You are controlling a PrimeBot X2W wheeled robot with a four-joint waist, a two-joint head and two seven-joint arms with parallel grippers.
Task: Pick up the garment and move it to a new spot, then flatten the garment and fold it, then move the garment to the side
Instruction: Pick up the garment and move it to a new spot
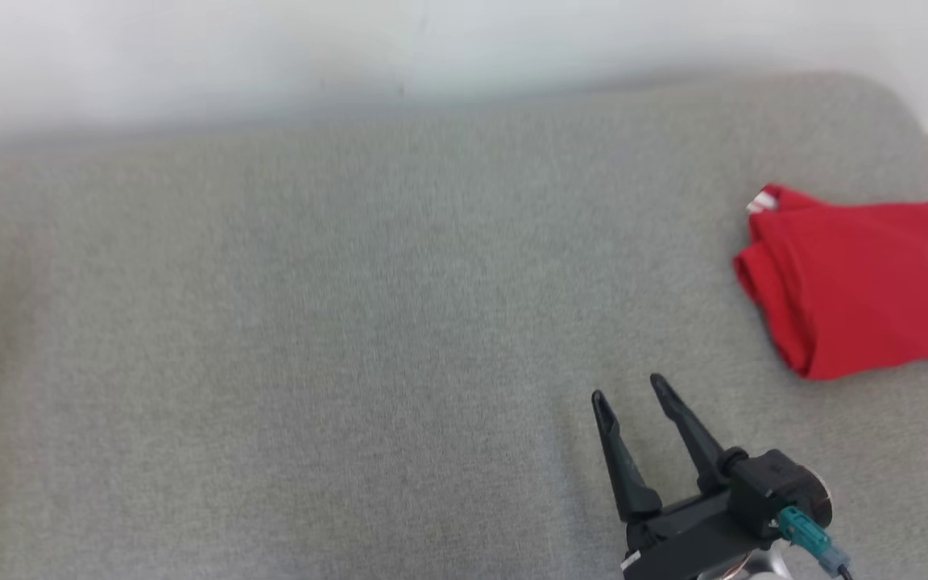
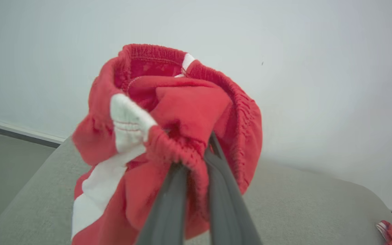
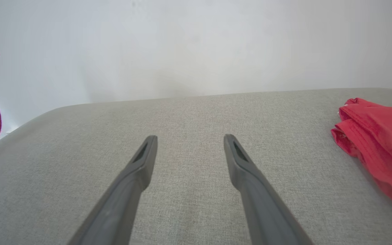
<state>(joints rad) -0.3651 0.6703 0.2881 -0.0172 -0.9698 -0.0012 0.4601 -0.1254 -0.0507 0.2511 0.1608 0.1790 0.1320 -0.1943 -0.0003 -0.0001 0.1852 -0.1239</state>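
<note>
Garment (image 2: 182, 112) (red, white-striped, bunched) is clamped at its elastic waistband in the left pincer (image 2: 196, 151); right pincer (image 1: 629, 388) apart, empty.

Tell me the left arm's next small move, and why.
Probably carry the garment over the middle of the grey cushion and lower it. The left gripper is shut on its bunched waistband, holding it raised; the right gripper is open, and a folded red cloth occupies the right end.
</note>
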